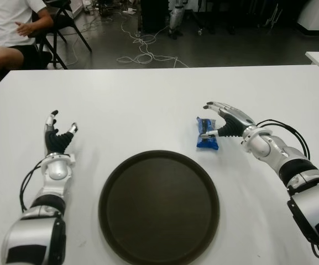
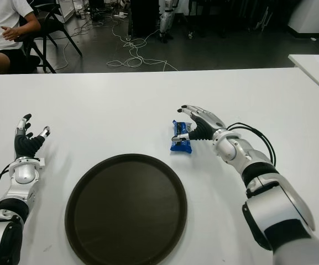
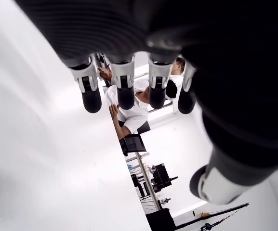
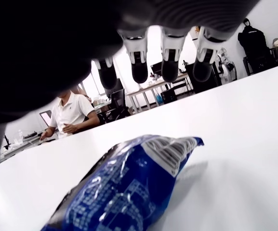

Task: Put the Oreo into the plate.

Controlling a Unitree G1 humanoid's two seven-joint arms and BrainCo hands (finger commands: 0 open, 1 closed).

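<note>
So we've got the blue Oreo pack (image 1: 207, 133) lying flat on the white tabletop (image 1: 148, 99), just off the far right rim of the dark round plate (image 1: 159, 205), which sits at the near edge around the middle. Our right hand (image 1: 225, 122) is over the pack from the right side, fingers (image 4: 139, 67) spread above it and thumb down near the wrapper, nothing gripped as far as we can see. Left hand (image 1: 57, 137) is up and open toward the left edge, beside the plate, holding nothing. A person (image 1: 10, 33) sits past the far left corner.
</note>
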